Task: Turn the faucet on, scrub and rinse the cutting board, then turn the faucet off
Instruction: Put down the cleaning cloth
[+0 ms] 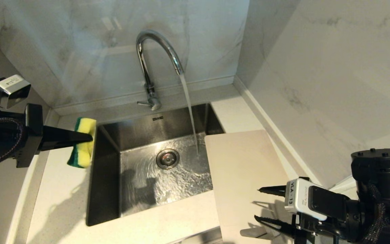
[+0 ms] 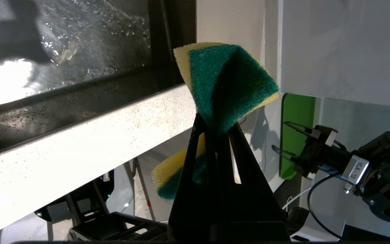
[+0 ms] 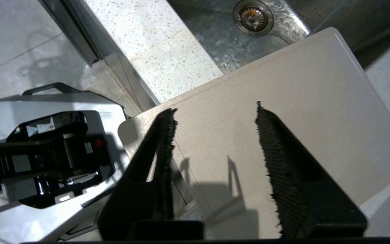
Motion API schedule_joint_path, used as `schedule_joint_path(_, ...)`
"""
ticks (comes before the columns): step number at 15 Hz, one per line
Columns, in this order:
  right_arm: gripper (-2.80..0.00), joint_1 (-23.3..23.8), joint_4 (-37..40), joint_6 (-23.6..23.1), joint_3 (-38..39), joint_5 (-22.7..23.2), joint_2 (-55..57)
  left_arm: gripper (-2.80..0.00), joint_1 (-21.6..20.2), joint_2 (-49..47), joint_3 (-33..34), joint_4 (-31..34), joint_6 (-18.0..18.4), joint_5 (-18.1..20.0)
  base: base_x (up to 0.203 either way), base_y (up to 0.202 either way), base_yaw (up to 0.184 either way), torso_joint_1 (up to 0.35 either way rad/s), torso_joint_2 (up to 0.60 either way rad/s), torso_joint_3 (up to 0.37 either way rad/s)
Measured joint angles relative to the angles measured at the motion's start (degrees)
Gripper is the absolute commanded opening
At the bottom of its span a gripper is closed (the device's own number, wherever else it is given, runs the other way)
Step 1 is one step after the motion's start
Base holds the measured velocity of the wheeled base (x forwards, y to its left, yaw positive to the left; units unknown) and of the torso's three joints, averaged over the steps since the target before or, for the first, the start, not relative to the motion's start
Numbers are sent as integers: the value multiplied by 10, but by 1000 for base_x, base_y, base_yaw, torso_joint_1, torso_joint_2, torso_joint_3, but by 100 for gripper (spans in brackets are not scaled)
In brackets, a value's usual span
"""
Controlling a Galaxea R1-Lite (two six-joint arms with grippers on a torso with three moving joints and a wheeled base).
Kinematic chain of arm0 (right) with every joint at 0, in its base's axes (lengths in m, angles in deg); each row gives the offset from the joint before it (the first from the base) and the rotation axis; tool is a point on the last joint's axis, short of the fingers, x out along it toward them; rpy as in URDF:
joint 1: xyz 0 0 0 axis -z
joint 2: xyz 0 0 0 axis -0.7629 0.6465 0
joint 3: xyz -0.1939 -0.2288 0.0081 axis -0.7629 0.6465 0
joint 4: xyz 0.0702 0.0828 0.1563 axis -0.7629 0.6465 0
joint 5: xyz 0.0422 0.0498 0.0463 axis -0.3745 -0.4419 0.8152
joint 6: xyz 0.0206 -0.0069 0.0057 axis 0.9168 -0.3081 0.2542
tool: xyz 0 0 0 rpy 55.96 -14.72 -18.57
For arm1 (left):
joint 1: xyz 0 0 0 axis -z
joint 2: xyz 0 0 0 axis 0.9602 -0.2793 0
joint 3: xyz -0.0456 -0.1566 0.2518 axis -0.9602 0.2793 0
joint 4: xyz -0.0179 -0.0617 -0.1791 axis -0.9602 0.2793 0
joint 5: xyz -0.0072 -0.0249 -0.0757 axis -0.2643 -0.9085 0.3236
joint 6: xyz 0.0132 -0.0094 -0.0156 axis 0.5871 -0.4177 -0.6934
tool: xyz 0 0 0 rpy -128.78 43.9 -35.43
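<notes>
A: Head view first. Faucet [image 1: 152,57] running, stream landing in the sink [image 1: 107,176] just right of the drain [image 1: 167,158]. Lever sticks out to the left at its base.

B: Cutting board [image 1: 245,176]?

A: Flat on the counter [image 1: 63,189] right of the sink, its left edge hanging over the basin, near end past the counter's front edge. Dry-looking, nothing on it.

B: Left gripper [image 1: 88,137]?

A: Hovering over the counter at the sink's left rim, fingers pressed tight on a yellow-and-green sponge [image 1: 82,142]. The left wrist view shows what the head view doesn't: the sponge [image 2: 225,91] is squeezed so hard it folds, green scrub side facing the camera. It also shows a green panel [image 2: 295,135] behind the right gripper.

B: Right gripper [image 1: 266,206]?

A: Over the board's near end, fingers spread apart, holding nothing. The right wrist view shows board [image 3: 283,112] surface between the two fingers, both clear of it as far as I can tell, and the drain [image 3: 253,17] beyond. It also catches the robot's base [image 3: 46,152] down by the floor, which the head view lacks.

B: Any text?

A: White wrist tag on the right arm reads "VLA 13". Stickers on the base unreadable.
</notes>
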Motion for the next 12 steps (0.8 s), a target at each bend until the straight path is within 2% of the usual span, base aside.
schedule_joint_path(6,-280,0,0,52,-21,0,-3,-280,16,6,2,0,-2,-1,0,0,0,0,0,0)
schedule_joint_path(9,-280,0,-1,121,-64,-9,-3,-280,22,6,0,1,-2,-3,0,0,0,0,0,0)
schedule_joint_path(12,-280,0,-1,206,-131,-55,-2,-280,23,5,0,1,-2,-3,0,0,0,0,0,0)
